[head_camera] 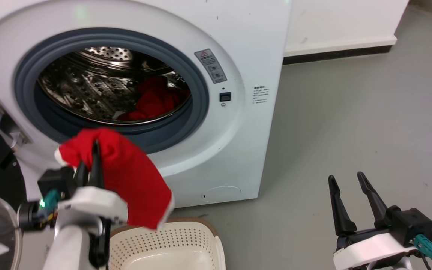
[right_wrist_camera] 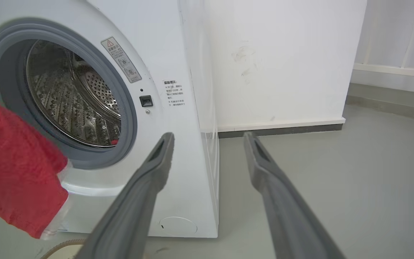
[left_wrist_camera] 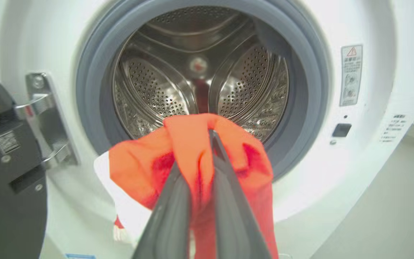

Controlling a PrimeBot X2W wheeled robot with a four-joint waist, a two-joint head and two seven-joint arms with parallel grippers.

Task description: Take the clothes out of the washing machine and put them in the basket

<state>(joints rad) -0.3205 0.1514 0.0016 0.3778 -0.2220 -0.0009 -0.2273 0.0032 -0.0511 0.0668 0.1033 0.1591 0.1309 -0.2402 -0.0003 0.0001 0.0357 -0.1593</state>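
Garment (head_camera: 135, 183) in left end effector (head_camera: 91, 152)

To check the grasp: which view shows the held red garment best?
Head view: the whole red garment hangs from the left gripper. Left wrist view shows its pinched fold; right wrist view, its hanging end.

A bare laundry corner: a white washing machine (head_camera: 261, 56) on grey floor (head_camera: 351, 131) beside a plain white wall (head_camera: 343, 18).
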